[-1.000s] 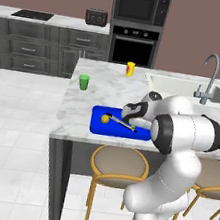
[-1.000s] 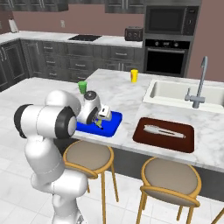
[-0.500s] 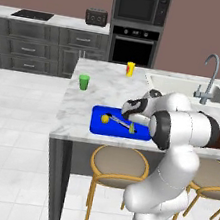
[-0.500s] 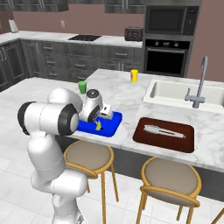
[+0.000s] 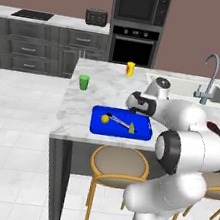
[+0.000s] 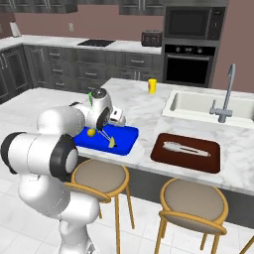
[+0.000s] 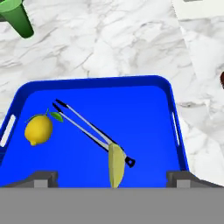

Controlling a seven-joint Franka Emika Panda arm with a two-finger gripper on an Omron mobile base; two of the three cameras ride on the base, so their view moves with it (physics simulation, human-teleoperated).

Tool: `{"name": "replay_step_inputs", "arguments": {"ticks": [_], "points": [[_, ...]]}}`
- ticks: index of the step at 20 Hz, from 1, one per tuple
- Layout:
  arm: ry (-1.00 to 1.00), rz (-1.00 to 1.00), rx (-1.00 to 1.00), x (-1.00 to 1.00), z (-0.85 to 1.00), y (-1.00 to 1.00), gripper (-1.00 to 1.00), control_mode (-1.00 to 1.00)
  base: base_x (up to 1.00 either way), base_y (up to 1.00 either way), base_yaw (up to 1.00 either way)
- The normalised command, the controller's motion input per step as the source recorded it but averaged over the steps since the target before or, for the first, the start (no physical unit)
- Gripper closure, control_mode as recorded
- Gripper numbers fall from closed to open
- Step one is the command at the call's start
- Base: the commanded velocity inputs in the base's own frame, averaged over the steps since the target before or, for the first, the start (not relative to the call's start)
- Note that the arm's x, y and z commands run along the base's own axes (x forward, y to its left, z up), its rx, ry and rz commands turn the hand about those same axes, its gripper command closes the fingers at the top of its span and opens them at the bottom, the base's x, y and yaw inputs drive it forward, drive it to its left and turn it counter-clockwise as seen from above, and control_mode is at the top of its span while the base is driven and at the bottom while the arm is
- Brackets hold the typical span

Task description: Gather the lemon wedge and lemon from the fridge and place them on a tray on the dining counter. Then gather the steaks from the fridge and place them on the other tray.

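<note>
White arm bent forward over marble counter, gripper pointing down above near edge of blue tray, jaws spread wide, holding nothing. On tray: whole lemon at left, lemon wedge between fingertips, lying against metal tongs.

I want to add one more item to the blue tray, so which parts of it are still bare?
The blue plastic tray is bare along its far rim, nearest the green cup, and down the side by the right handle slot. It is crowded across the middle: the yellow lemon, metal tongs and pale lemon wedge.
</note>
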Motion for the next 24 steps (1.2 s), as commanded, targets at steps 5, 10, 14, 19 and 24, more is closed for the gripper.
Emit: {"name": "replay_step_inputs", "arguments": {"ticks": [5, 10, 14, 19, 24], "points": [[0.07, -0.03, 0.0, -0.69, 0.8, 0.15, -1.0, -1.0, 0.0, 0.0, 0.0], [0.08, -0.02, 0.0, -0.79, 0.78, 0.13, -1.0, -1.0, 0.0, 0.0, 0.0], [0.07, 0.0, 0.0, -0.88, 0.6, 0.14, -1.0, -1.0, 0.0, 0.0, 0.0], [0.06, -0.02, 0.0, -0.73, 0.33, 0.28, -1.0, -1.0, 0.0, 0.0, 0.0], [0.02, -0.02, 0.0, -0.64, 0.05, 0.37, -1.0, -1.0, 0.0, 0.0, 0.0]]}}
